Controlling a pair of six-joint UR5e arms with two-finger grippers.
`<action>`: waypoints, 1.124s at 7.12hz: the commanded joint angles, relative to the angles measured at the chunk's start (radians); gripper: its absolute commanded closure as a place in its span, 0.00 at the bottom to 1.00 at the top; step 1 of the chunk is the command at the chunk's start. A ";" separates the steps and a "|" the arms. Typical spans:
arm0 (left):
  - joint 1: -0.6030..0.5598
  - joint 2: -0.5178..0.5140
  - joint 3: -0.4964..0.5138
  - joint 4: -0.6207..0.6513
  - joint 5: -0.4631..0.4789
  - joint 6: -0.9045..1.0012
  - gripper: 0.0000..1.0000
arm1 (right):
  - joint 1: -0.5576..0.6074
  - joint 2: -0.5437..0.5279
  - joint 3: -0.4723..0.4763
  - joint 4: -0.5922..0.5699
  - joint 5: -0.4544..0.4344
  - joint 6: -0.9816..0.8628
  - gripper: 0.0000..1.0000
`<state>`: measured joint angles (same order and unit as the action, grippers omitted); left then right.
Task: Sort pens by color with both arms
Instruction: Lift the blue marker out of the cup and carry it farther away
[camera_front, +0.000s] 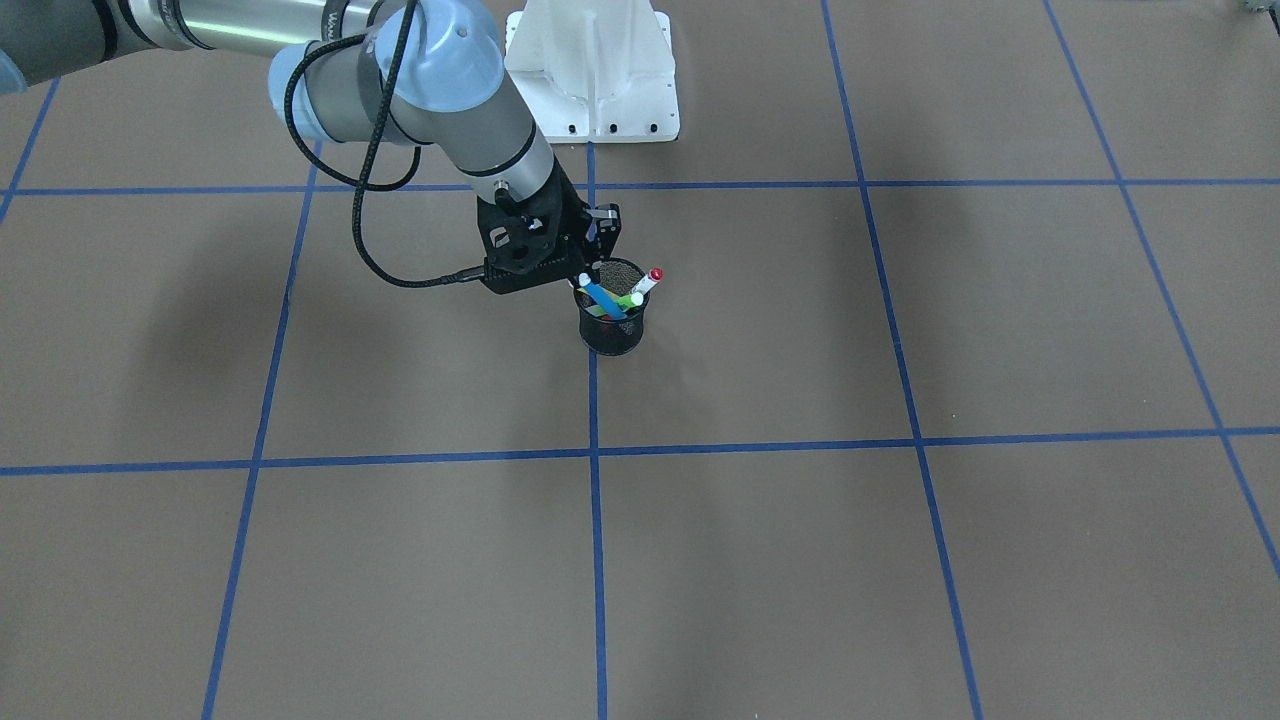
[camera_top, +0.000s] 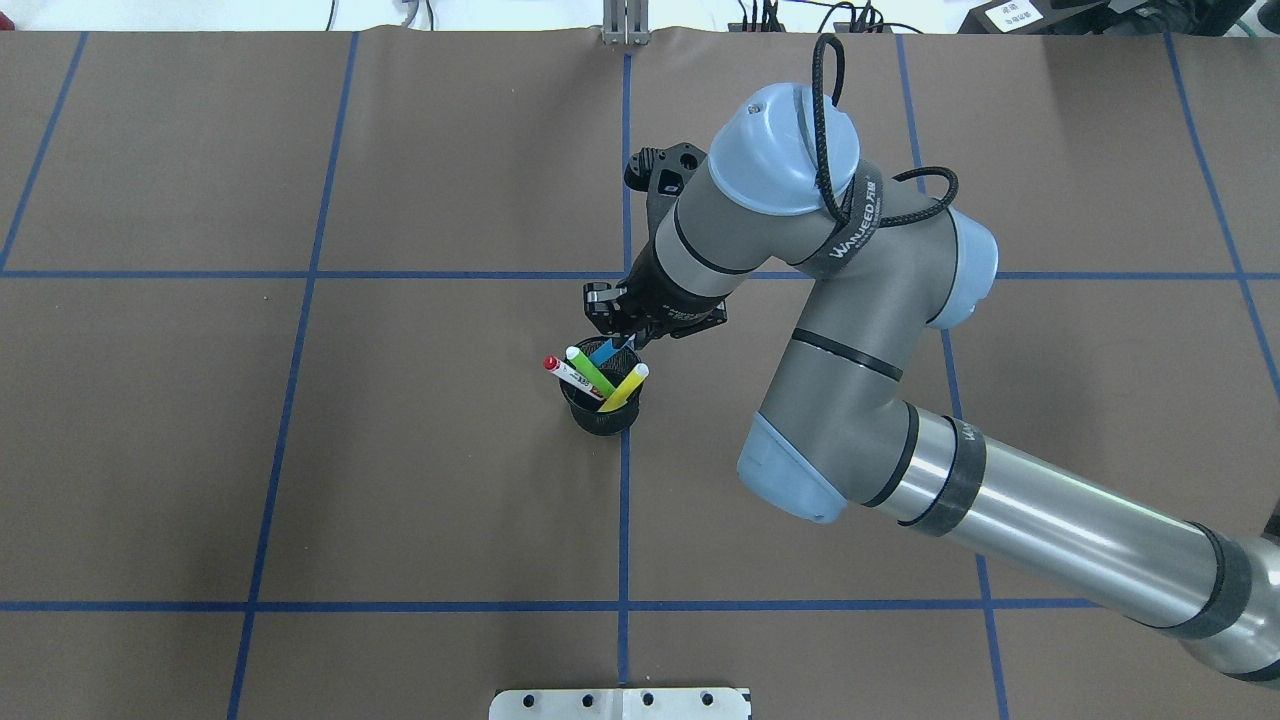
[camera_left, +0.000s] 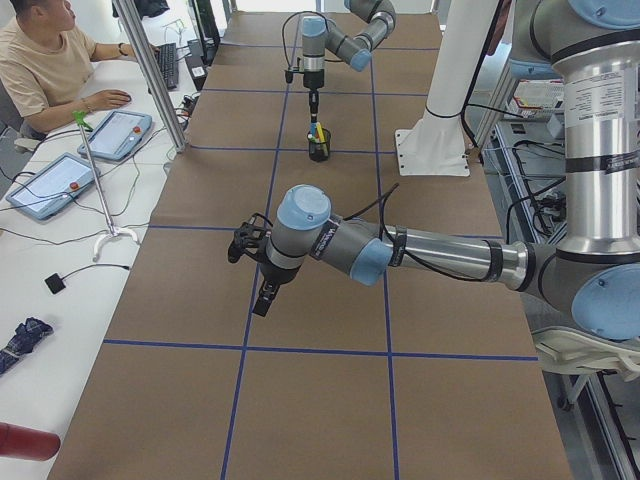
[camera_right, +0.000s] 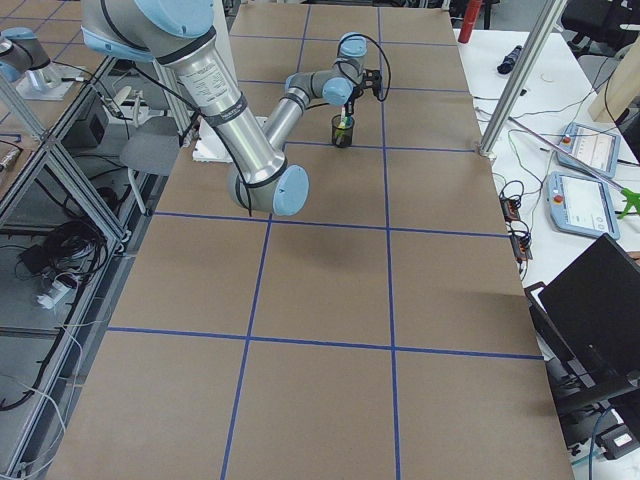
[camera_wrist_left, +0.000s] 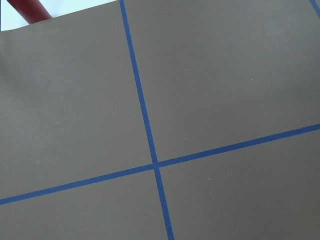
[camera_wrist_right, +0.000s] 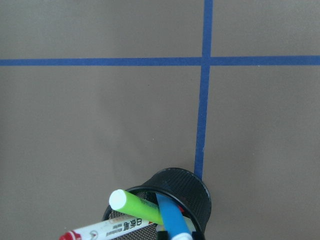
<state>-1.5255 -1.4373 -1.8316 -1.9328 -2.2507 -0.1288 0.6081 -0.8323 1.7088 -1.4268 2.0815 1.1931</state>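
right arm is stretched out, right gripper is parked at the top of the blue pen, clamped on it | left gripper is hung well apart over the table, open or shut can't be told | mesh cup is stood at a tape line | blue pen, green pen, yellow pen, red-capped marker are all leaned inside it

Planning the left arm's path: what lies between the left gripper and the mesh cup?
Only bare table crossed by blue tape lines, in the exterior left view; nothing stands between the left gripper and the mesh cup.
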 joint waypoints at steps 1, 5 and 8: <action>0.001 0.000 0.002 0.000 -0.001 0.000 0.00 | 0.021 0.002 0.145 -0.117 0.005 -0.003 1.00; 0.001 0.009 0.011 0.000 -0.001 0.000 0.00 | 0.111 -0.004 0.221 -0.162 -0.023 -0.003 1.00; 0.002 0.008 0.024 0.000 -0.001 0.000 0.00 | 0.127 -0.013 0.175 -0.208 -0.228 -0.010 1.00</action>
<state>-1.5235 -1.4286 -1.8150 -1.9329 -2.2519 -0.1289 0.7317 -0.8429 1.9070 -1.6184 1.9534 1.1846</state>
